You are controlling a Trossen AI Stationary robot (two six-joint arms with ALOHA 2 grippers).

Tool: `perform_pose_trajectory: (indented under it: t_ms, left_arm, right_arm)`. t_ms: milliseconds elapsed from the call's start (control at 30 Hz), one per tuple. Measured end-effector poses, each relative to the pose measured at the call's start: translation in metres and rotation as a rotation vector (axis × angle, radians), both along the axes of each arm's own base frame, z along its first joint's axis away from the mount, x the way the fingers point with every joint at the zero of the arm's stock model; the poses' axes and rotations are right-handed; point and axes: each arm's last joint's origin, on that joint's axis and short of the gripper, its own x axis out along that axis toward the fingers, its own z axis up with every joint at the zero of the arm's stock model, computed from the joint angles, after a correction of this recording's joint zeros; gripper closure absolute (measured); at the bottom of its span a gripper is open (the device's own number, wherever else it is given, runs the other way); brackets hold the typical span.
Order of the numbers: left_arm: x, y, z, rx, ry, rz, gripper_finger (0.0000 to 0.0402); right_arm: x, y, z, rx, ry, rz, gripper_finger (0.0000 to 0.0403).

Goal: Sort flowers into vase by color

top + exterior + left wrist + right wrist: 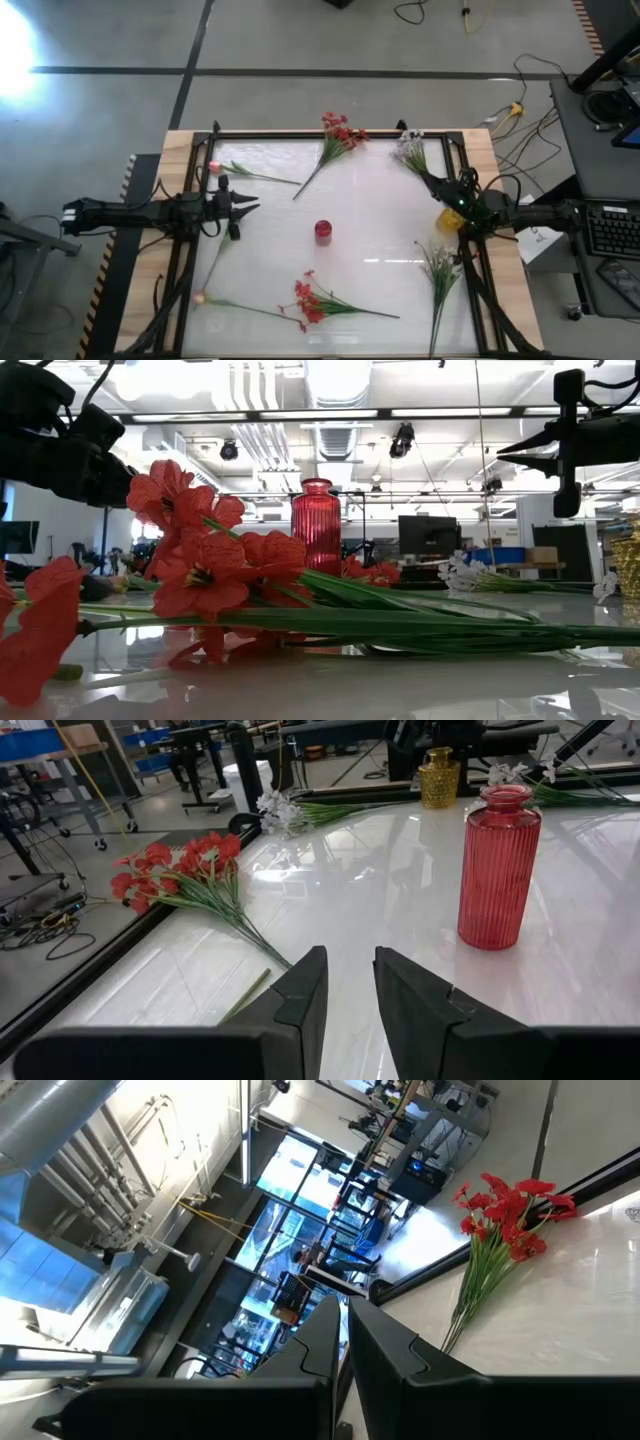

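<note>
No writing can be read. The left end effector (252, 207) is a little open and empty; the right end effector (424, 179) is closed, beside white flowers (410, 152).

At the centre of your surface (370, 215) stands the vase (323, 232). Flower sprays lie around it at eleven (250, 173), twelve (335, 140), one (410, 152), four (440, 275) and six o'clock (315, 303). A second vase (449, 219) stands at three o'clock.

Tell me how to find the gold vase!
Look at the white table, along its right edge near the right arm. The small gold vase stands there between two white flower sprays. The red vase stands mid-table; this one is yellow-gold.
</note>
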Motion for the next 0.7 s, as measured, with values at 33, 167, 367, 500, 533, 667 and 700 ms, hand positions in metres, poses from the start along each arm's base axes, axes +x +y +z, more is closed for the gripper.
perform_pose_trajectory:
  t_ms: [33, 167, 367, 500, 533, 667, 700]
  left_arm:
    - [0.0000, 0.0000, 0.0000, 0.000, 0.000, 0.000, 0.0327]
    - [0.0000, 0.0000, 0.0000, 0.000, 0.000, 0.000, 0.0327]
    - [0.0000, 0.0000, 0.0000, 0.000, 0.000, 0.000, 0.0327]
    - [0.0000, 0.0000, 0.0001, 0.000, 0.000, 0.000, 0.0327]
    - [0.0000, 0.0000, 0.0000, 0.000, 0.000, 0.000, 0.0327]
    - [0.0000, 0.0000, 0.0001, 0.000, -0.001, 0.001, 0.0327]
    - [0.0000, 0.0000, 0.0001, 0.000, 0.000, 0.001, 0.0327]
  right_arm:
    - [0.0000, 0.0000, 0.0000, 0.000, 0.000, 0.000, 0.0383]
    - [0.0000, 0.0000, -0.0001, 0.000, 0.000, 0.000, 0.0383]
    - [0.0000, 0.0000, 0.0000, 0.000, 0.000, 0.000, 0.0383]
    - [0.0000, 0.0000, 0.0000, 0.001, -0.001, 0.000, 0.0383]
    - [-0.0001, -0.0001, 0.0003, 0.013, -0.013, -0.001, 0.0383]
    - [-0.0008, -0.0008, 0.0006, 0.127, -0.111, -0.017, 0.0383]
    - [-0.0009, -0.0011, 0.0000, 0.128, -0.105, -0.028, 0.0383]
